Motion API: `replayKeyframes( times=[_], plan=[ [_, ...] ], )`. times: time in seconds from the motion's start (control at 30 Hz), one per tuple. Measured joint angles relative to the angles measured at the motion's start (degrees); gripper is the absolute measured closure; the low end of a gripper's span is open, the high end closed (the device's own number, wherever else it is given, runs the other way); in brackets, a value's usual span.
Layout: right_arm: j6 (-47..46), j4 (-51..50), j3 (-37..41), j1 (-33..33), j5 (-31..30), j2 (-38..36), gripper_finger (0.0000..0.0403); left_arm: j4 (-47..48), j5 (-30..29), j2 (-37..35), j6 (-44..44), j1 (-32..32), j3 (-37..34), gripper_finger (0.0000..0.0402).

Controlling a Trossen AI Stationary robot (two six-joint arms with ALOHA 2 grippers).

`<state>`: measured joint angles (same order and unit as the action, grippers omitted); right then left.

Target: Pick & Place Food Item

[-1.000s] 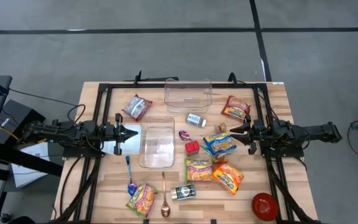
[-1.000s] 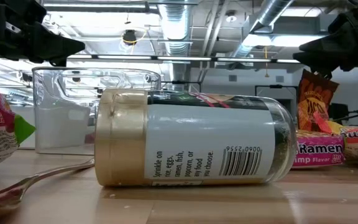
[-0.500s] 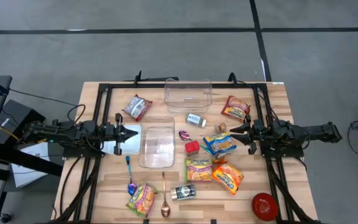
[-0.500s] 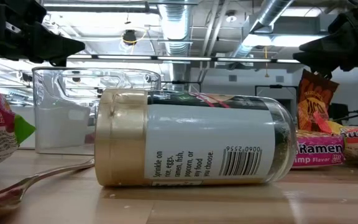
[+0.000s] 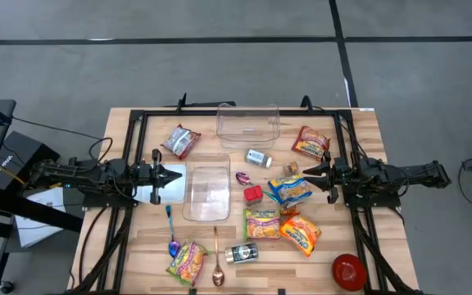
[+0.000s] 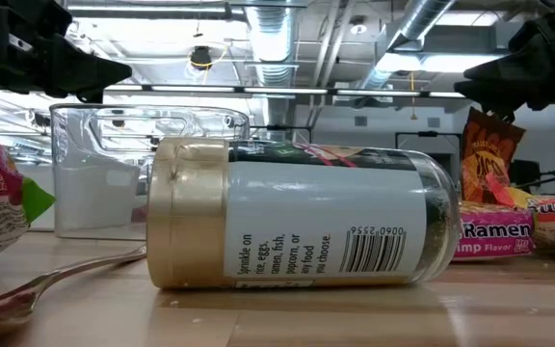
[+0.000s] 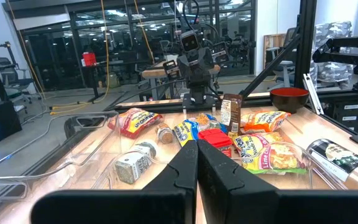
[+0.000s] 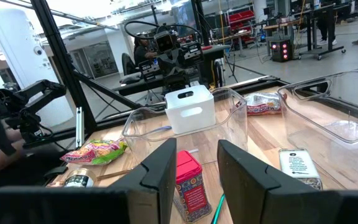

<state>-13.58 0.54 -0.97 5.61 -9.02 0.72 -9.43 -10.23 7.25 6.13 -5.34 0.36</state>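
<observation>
- High view: the red tin [image 5: 253, 194] sits near the middle of the wooden table [image 5: 367, 131], and everything below is placed against it.
- Left gripper [image 5: 179, 174] hovers well to the tin's left, past the clear tray [image 5: 206, 192]; in the left wrist view its fingers [image 7: 180, 168] press together, fully closed and holding nothing.
- Right gripper [image 5: 306, 173] hovers to the tin's right, above the blue ramen packet [image 5: 290, 189]; in the right wrist view its fingers [image 8: 160, 171] stand apart with a narrow gap, holding nothing.
- 2 more ramen packets lie on the tin's front-right side: a green-yellow one [image 5: 261, 224] and an orange one [image 5: 300, 232].
- Seasoning jar [image 5: 242, 254] lies on its side at the table's front edge, beside a copper spoon [image 5: 217, 262].
- Small spice jar [image 5: 258, 157] lies just behind the tin, with a clear deep bin [image 5: 247, 124] farther back.
- Red bowl [image 5: 348, 271] sits at the front-right corner, well apart from the tin.
</observation>
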Motion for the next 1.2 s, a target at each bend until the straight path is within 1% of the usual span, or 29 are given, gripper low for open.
replayKeyframes(
  times=[0.83, 1.0, 1.1, 1.2],
  plan=[
    [0.0, 0.0, 0.0, 0.0, 0.0, 0.0, 0.0291, 0.0, 0.0, 0.0, 0.0, 0.0, 0.0, 0.0401],
    [1.7, 0.3, 0.0, -0.4, -0.3, 0.0, 0.0291, 0.0, 0.0, 0.0, 0.0, 0.0, 0.0, 0.0401],
    [2.4, 3.7, 0.3, -1.4, -2.8, 0.0, 0.0291, -0.2, 0.0, 0.0, -0.4, 0.0, 0.0, 0.0401],
    [4.3, 10.7, 0.2, -2.4, -4.7, 0.0, 0.0291, -3.8, 1.6, 0.0, -7.2, 0.0, 0.0, 0.0401]
  ],
)
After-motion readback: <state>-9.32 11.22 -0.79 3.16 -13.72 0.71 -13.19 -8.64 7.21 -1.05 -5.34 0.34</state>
